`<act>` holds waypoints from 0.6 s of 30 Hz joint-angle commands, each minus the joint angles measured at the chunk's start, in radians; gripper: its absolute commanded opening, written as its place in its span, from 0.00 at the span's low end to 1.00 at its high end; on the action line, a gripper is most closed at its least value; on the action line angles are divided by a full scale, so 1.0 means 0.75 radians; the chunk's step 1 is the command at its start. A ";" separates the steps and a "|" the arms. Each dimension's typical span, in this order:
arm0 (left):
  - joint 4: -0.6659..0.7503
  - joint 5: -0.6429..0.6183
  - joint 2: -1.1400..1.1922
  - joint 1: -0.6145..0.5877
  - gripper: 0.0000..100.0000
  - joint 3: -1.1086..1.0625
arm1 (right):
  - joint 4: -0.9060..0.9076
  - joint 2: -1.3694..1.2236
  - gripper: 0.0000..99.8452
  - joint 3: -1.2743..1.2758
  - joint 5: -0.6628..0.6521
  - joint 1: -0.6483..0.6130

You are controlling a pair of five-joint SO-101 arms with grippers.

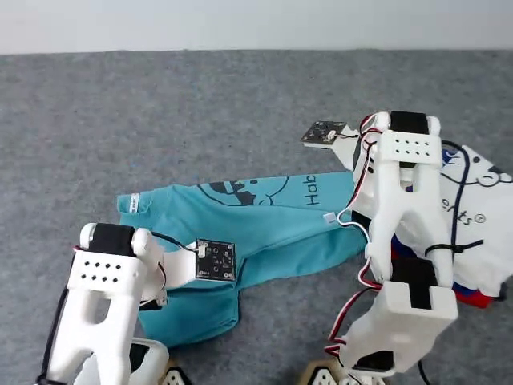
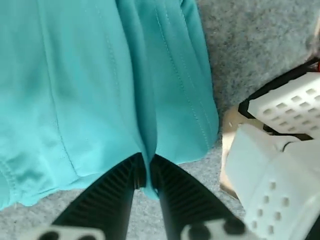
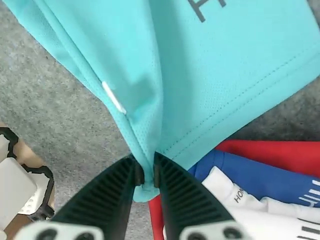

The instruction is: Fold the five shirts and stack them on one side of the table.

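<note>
**benchrat:** Where's the shirt sitting relative to your jaws? Which arm leads the fold?

**me:** I've got the teal shirt (image 1: 256,224) pinched at both ends. The left gripper (image 2: 146,172) is clamped tight on a ridge of fabric right at the edge, and the rest of the cloth runs straight out ahead of the jaws. The right gripper (image 3: 146,172) has the opposite end the same way: jaws clenched on a bunched seam, cloth fanning away in front of them.

**benchrat:** So the long axis is jaw to jaw?

**me:** Pretty much. On my overhead feed it's spread on the table (image 1: 160,120) with its length running between the 2 grippers. Each one sits at an end, so neither is nearer the middle.

The bit I'm watching is the right side. The red shirt (image 3: 280,152), blue shirt (image 3: 270,182) and white shirt (image 3: 260,215) are heaped just beside those jaws, right up against the teal hem. My guess is the next move carries 1 end over toward the other along that axis. If I drag the right end low, I could snag the heap. So that's 1 of 5 in hand, and none look folded yet.
</note>
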State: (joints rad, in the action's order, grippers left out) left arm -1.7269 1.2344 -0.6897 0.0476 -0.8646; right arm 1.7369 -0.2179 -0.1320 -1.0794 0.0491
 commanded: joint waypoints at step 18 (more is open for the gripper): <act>-0.035 -0.254 -0.045 0.000 0.17 0.173 | -0.007 0.091 0.20 -0.041 0.098 0.013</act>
State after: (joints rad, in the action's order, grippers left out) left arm -1.7269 1.0549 -0.6974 0.0476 -0.8094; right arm 1.7369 -0.2179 -0.1320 -1.0226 0.0583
